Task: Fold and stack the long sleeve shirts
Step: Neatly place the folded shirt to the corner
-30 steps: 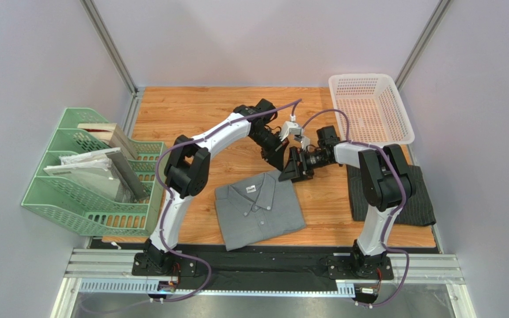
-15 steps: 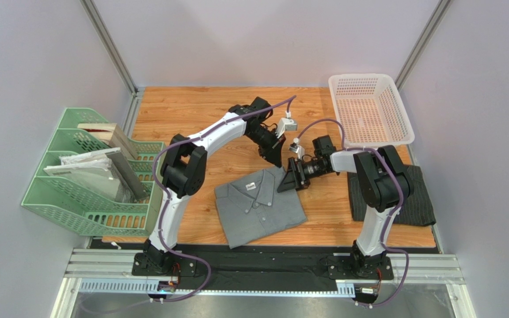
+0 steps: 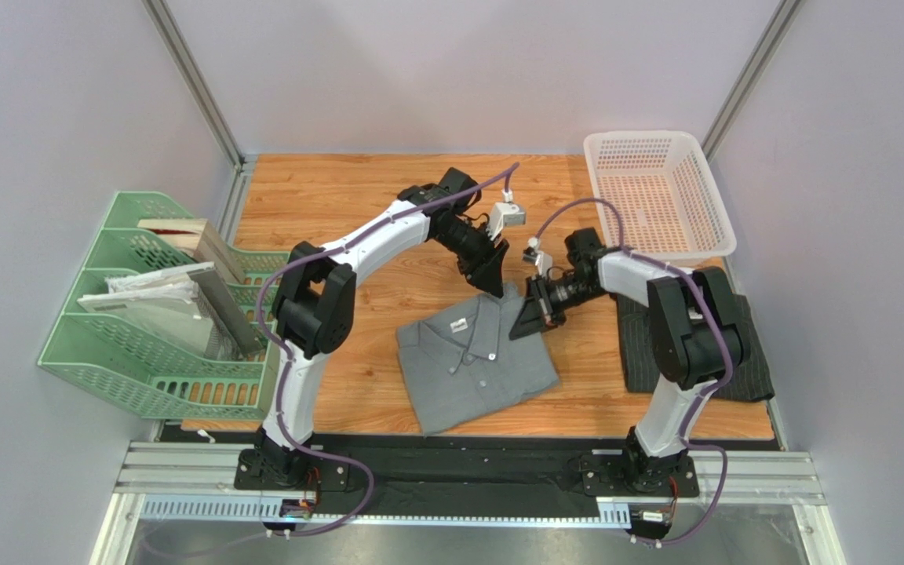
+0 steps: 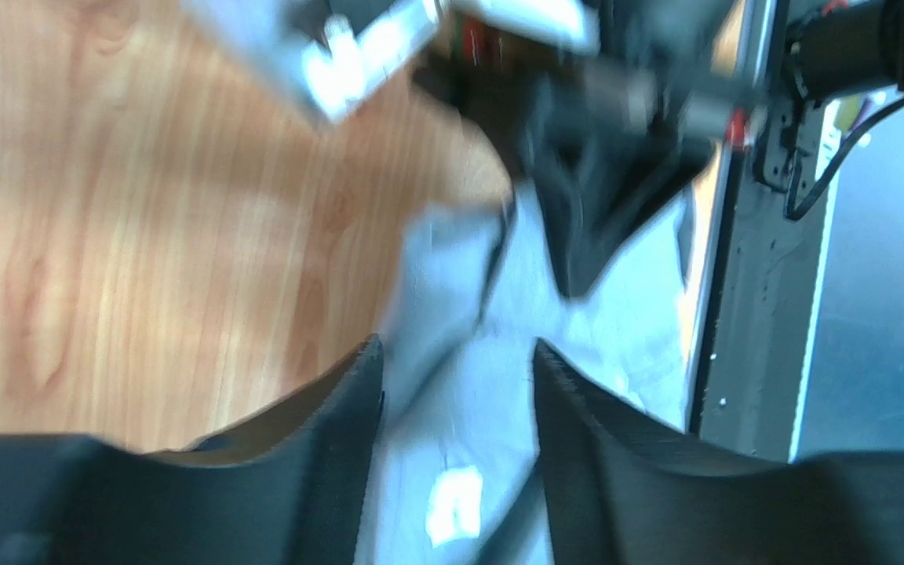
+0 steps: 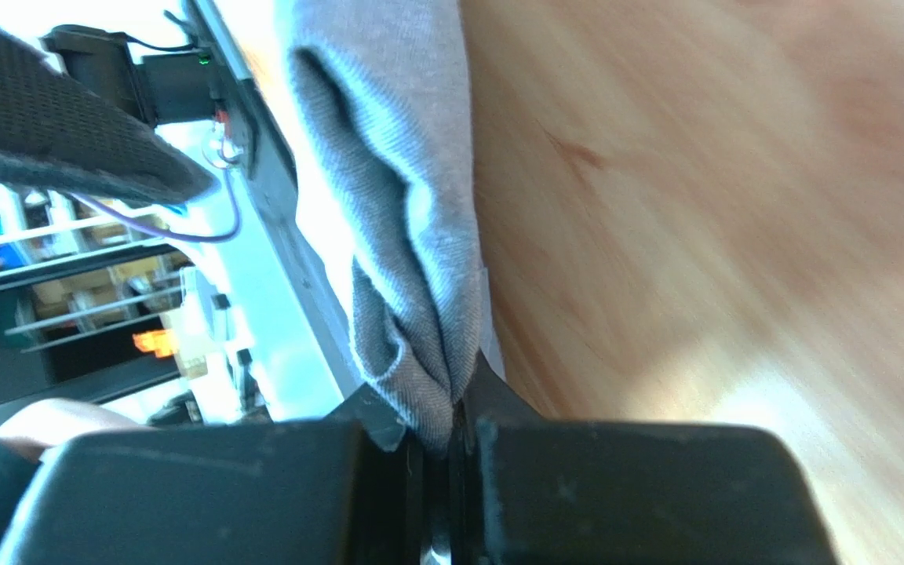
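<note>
Now the grey shirt (image 3: pixel 480 367), pinched tight by the right gripper (image 3: pixel 526 323), has slid right toward the charcoal shirt (image 3: pixel 755 353); the left gripper (image 3: pixel 498 286) gapes empty.

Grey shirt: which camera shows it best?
The top external view: the grey shirt lies nearly whole, folded, collar showing. The left wrist view shows a blurred patch; the right wrist view only a fold pinched in the right gripper.
</note>
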Robot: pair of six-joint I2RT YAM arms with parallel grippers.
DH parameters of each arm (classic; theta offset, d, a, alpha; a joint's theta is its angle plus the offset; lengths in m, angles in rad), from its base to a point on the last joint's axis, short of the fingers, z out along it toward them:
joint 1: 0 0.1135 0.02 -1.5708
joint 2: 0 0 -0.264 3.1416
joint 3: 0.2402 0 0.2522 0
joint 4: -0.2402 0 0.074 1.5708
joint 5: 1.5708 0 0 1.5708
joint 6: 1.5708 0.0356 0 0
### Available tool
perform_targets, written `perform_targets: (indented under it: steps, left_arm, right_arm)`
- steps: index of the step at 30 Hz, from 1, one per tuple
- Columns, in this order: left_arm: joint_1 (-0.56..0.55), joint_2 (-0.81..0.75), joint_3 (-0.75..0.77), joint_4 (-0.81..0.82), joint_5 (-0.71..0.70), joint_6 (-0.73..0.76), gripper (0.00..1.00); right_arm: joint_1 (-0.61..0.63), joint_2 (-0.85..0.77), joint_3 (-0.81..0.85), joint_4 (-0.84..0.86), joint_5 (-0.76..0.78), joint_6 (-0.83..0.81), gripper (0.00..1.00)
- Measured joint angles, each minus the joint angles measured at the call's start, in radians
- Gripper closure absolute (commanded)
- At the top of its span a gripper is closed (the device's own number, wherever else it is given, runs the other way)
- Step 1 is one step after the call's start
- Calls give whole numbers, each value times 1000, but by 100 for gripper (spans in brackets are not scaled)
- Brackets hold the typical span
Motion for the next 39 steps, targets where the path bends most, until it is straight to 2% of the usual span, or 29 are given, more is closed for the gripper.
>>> perform_targets:
  steps: [1, 5, 13, 14, 15, 26, 39]
  left_arm:
    - [0, -12, 0, -2, -6, -3, 26]
    - [2, -75, -4, -12, -44, 3, 23]
    - [2, -181, -55, -42, -127, 42, 18]
    - [2, -183, -62, -47, -136, 47, 15]
    - [2, -184, -67, -50, -148, 50, 1]
    - [2, -183, -72, -72, -227, 58, 1]
    - [2, -196, -199, -42, -264, 82, 1]
  right_arm:
    - [-21, -1, 43, -74, 17, -43, 100]
    - [-126, -7, 137, -290, 105, -174, 100]
    - [-305, -66, 169, -611, 304, -332, 100]
    - [-327, -76, 181, -643, 331, -350, 100]
    - [-345, -82, 193, -662, 347, -359, 100]
    - [-570, -86, 459, -727, 492, -397, 100]
    - [-624, -140, 506, -744, 626, -402, 100]
